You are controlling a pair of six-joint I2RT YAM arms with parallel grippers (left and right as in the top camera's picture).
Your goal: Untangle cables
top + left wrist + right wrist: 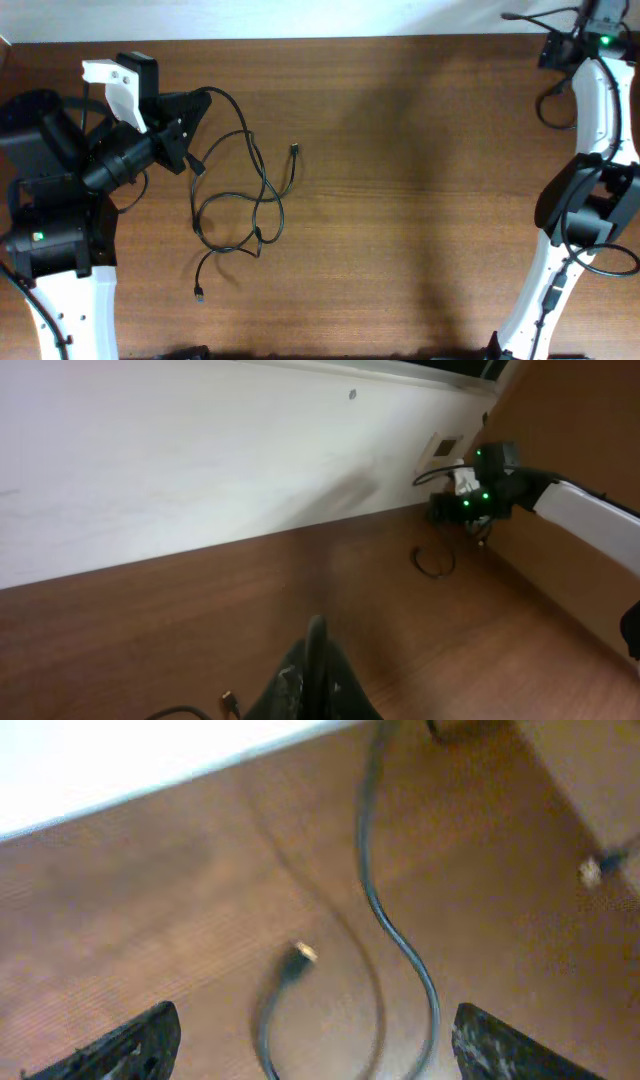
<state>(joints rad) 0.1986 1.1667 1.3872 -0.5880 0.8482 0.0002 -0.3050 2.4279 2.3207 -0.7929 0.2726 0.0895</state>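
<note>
Wooden table (420, 180), cables (258, 236) knotted left of centre. Left gripper (205, 100): fingers pressed together, seemingly pinching one strand (view poor). Right gripper (315, 1040) spread wide, well apart. Risk: lone pull tightens knot, drags whole bundle.

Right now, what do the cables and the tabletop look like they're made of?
The cables: thin black cords, likely a matte rubber or plastic jacket; they lie in loose, soft loops with no glare. Their plug ends look like black plastic with shiny metal tips. The table: brown wood grain with a faint sheen, either real wood or a wood-look laminate; the look leaves that open.
</note>
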